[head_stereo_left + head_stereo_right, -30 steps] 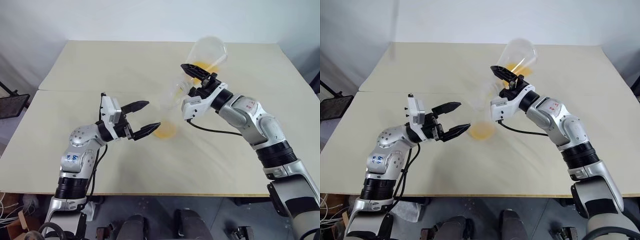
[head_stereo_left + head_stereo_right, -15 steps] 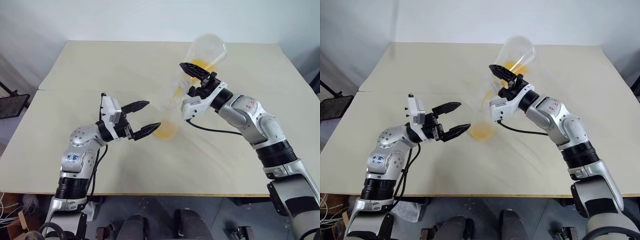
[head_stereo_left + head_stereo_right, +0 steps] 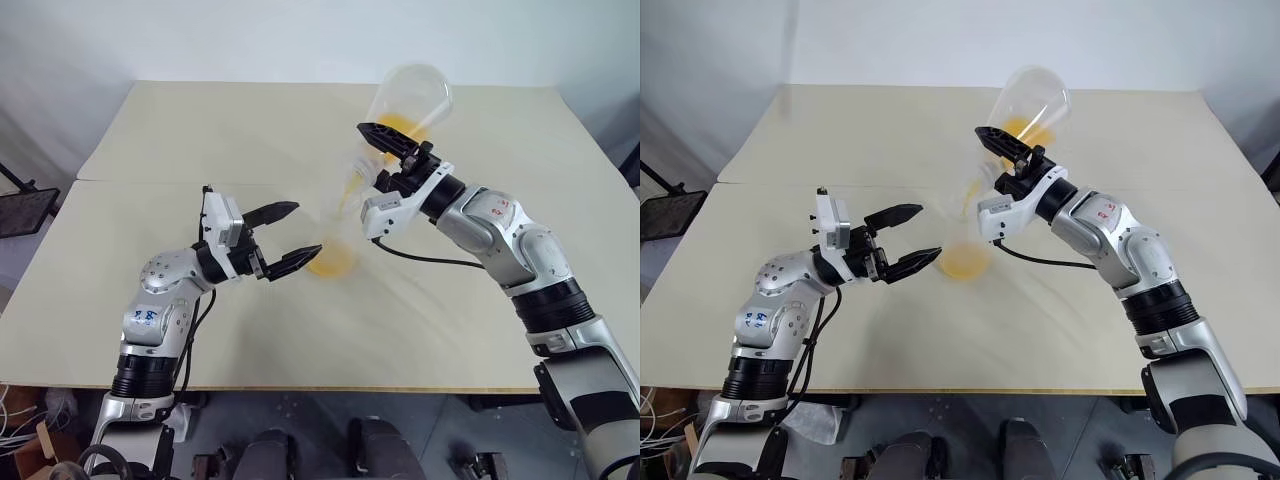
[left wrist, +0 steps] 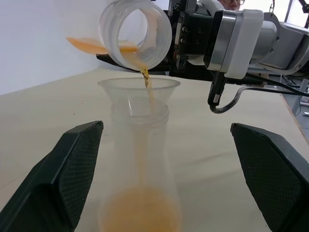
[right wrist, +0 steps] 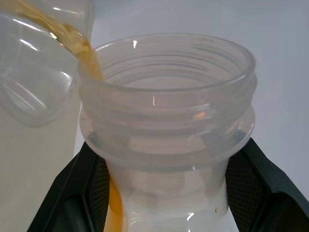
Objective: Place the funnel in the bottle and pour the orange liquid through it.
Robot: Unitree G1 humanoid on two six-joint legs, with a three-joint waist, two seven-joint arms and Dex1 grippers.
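Pouring step underway. Right gripper is clamped on the neck of the clear flask, tipped mouth-down toward the bottle. Thin stream of orange liquid runs from the flask mouth into the funnel, which sits in the bottle neck. So funnel placement looks done, judging by how things lie.

Bottle stands upright on the table, roughly mid-table, between the two arms. Orange pool is collecting at its base, level low. Some orange is left in the flask body, lying along the lower wall, so the pour isn't finished imo.

Left gripper is fully spread, fingers stopping short of the bottle, not touching it as far as the left wrist view shows. It's guarding, not gripping.

Next move needs:
- more tilt on the flask to drain the rest, slow, w/ the lip kept over the funnel rim
- stream lands near the funnel's edge, not centre, so a small drift could spill over the side
- funnel is loose in the neck; a bump from the flask lip could tip it
- left could move in and close on the bottle if it starts to wobble
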